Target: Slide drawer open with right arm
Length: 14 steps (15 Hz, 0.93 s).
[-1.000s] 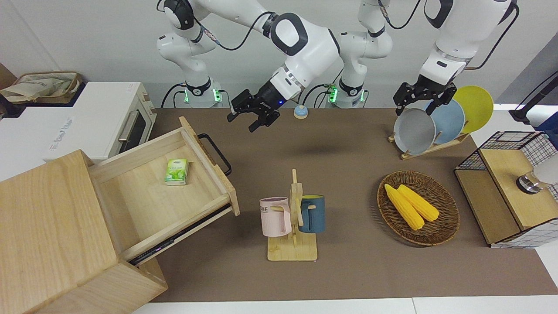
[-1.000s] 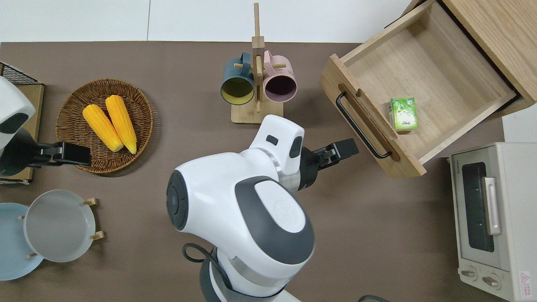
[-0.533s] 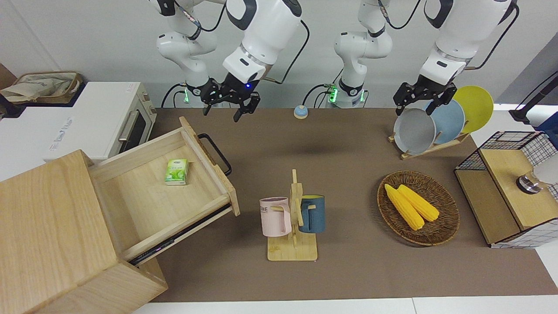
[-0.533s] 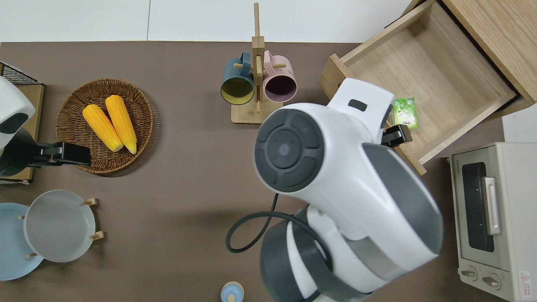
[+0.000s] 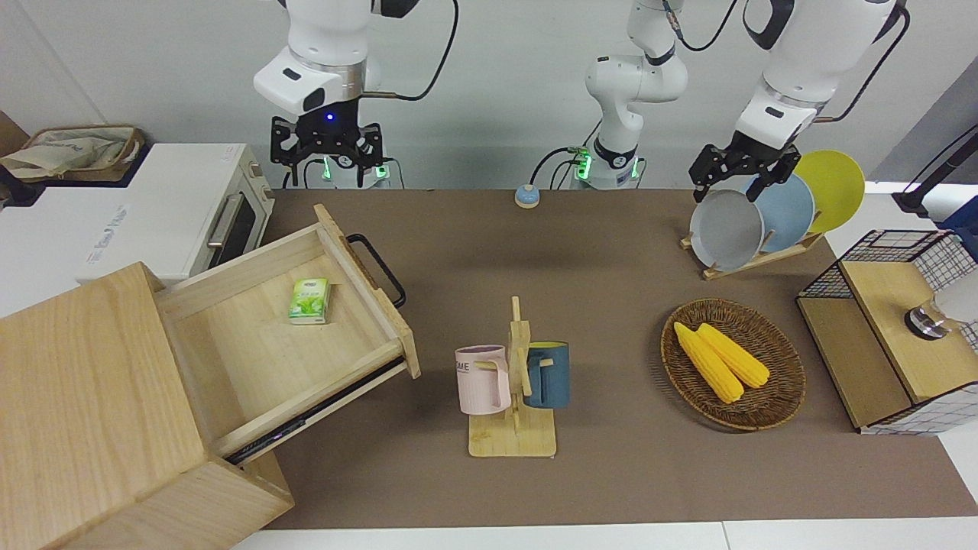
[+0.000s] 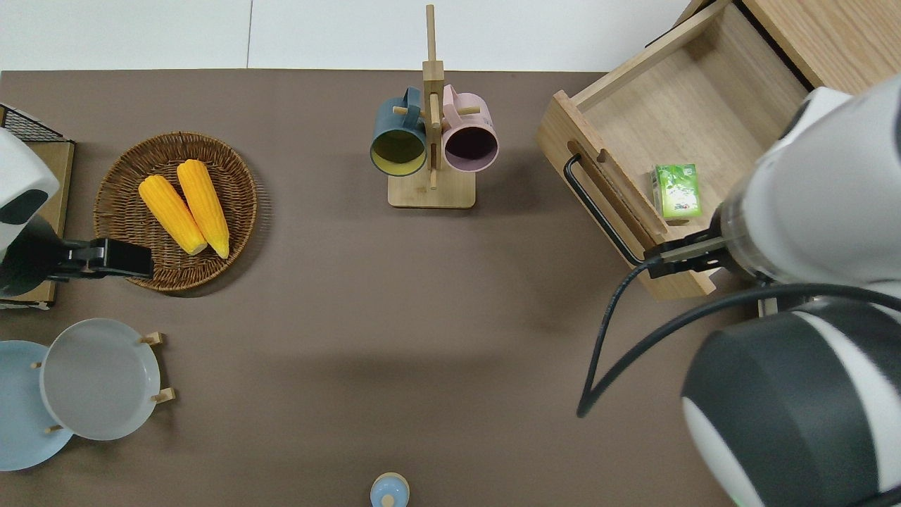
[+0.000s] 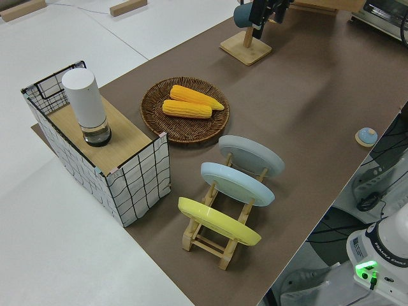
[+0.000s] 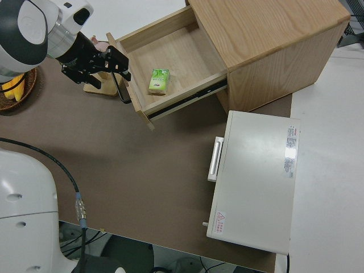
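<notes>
The pale-wood drawer (image 5: 252,359) stands pulled well out of its box cabinet (image 5: 84,397), with its black bar handle (image 5: 378,267) toward the table's middle. It also shows in the overhead view (image 6: 704,105) and the right side view (image 8: 179,54). A small green packet (image 5: 309,300) lies in it. My right gripper (image 5: 327,156) is open and empty, raised high near its arm's base, clear of the handle (image 8: 119,88). In the right side view the gripper (image 8: 103,71) hangs in the air. In the overhead view its black fingers show by the drawer handle. My left arm is parked, its gripper (image 5: 735,183) open.
A white toaster oven (image 5: 176,214) stands beside the cabinet, nearer the robots. A mug rack (image 5: 513,382) with two mugs is mid-table. A corn basket (image 5: 787,382), a plate rack (image 5: 752,263) and a wire-grid box (image 5: 863,367) are toward the left arm's end. A blue bell (image 5: 527,196) sits between the arms' bases.
My right arm has swung up and back from beside the drawer handle to over its own base. The drawer and the left arm have not moved.
</notes>
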{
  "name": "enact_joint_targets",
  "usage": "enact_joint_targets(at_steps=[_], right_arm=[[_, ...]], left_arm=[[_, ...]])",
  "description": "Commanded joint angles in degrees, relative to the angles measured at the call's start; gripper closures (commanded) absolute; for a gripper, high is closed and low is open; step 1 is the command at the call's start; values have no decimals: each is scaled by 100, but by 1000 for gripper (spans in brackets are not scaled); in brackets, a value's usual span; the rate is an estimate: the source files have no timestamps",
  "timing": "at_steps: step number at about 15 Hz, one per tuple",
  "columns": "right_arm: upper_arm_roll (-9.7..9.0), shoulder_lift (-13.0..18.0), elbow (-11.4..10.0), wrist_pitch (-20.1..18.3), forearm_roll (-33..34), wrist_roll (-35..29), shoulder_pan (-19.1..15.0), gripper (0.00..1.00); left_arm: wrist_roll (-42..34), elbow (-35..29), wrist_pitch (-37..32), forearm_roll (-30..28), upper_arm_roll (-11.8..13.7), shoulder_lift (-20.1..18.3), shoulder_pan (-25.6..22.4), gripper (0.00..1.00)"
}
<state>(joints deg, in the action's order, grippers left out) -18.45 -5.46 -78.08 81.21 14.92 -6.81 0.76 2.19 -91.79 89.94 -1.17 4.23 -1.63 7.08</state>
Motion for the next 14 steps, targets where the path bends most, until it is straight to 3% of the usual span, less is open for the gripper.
enact_joint_targets(at_steps=[1, 6, 10, 14], right_arm=[[69, 598, -848, 405, -481, 425, -532, 15], [351, 888, -1130, 405, -903, 523, -655, 15], [377, 915, -1095, 387, -930, 505, -656, 15], [693, 924, -1069, 343, -1122, 514, -542, 15]], left_arm=[[-8, 12, -82, 73, 16, -48, 13, 2], [-8, 12, -82, 73, 16, -48, 13, 5], [-8, 12, -74, 73, 16, -48, 13, 5], [-8, 12, -82, 73, 16, -48, 13, 5]])
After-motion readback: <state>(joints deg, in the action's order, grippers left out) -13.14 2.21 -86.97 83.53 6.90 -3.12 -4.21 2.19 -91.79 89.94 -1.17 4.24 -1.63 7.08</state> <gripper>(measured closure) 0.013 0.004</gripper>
